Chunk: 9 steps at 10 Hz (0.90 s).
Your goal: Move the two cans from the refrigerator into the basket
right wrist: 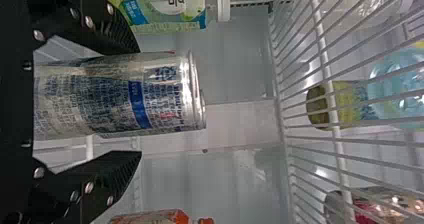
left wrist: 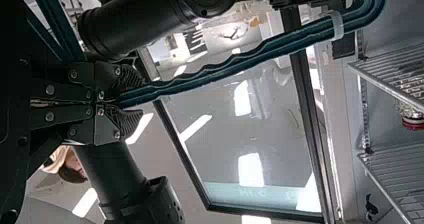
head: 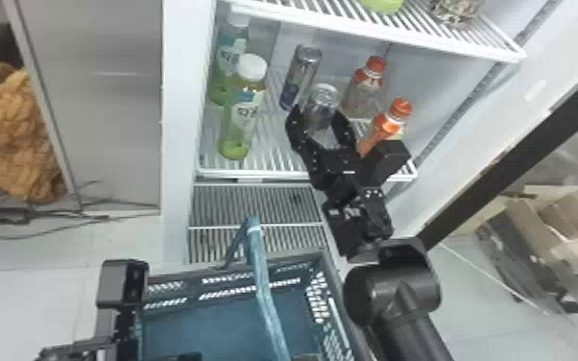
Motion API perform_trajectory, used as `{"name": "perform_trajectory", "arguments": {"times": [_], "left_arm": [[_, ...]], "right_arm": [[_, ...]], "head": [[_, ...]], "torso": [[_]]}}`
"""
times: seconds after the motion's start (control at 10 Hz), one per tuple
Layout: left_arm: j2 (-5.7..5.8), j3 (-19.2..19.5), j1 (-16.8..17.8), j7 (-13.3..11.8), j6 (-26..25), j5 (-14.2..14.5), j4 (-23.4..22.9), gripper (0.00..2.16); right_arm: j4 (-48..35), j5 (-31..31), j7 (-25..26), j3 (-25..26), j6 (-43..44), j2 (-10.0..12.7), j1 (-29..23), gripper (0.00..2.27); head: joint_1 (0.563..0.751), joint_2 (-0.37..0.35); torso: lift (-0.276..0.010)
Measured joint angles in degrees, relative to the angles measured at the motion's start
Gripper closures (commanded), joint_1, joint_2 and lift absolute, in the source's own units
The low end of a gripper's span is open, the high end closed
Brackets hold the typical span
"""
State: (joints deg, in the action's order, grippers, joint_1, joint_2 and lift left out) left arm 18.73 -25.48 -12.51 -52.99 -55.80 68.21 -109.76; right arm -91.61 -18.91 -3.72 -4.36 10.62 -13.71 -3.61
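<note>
Tiled floor (head: 24, 297), cables (head: 48, 233) and orange-brown bundle (head: 9, 139) well left of right gripper (head: 318, 113); refrigerator (head: 177, 120) around it; cardboard box (head: 576, 211) well off to its right.

Blue basket (head: 329, 288), handle (head: 261, 278) raised, on robot's side of right gripper. Left gripper (head: 182, 356) closed on that handle. Wire shelf (head: 254, 174) holds bottles and cans; second wire shelf (head: 504, 53) above.

Counts on the lower of these shelves, left to right: two white-capped green bottles, rear (head: 221, 77) and front (head: 242, 120), left of right gripper; two cans, both upright: far can (head: 301, 79) just beyond it, near can (head: 321, 105) between its fingers; two orange-capped bottles, rear (head: 362, 91) and front (head: 391, 125), to its right.

Right gripper spread wide, a finger either side of near can, visible gap to one finger; no grip.
</note>
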Motion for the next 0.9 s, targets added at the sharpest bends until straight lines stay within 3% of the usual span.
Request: {"name": "perform_trajectory", "arguments": {"times": [0.5,0.9], "left_arm": [[-0.03,0.19,-0.13,0.00,0.10,0.02,0.00,1.16],[-0.10,0.45,-0.30,0.00,0.10,0.11,0.00,1.16]], "right_arm": [[-2.74,-0.68,0.03,-0.19,-0.36,-0.31,-1.24,0.76],[-14.78,0.41,-0.16,1.38,-2.89,-1.06,-7.59,0.76]], "head": [[0.695,-0.350],[0.695,-0.350]], "torso": [[-0.276],[-0.276]]}}
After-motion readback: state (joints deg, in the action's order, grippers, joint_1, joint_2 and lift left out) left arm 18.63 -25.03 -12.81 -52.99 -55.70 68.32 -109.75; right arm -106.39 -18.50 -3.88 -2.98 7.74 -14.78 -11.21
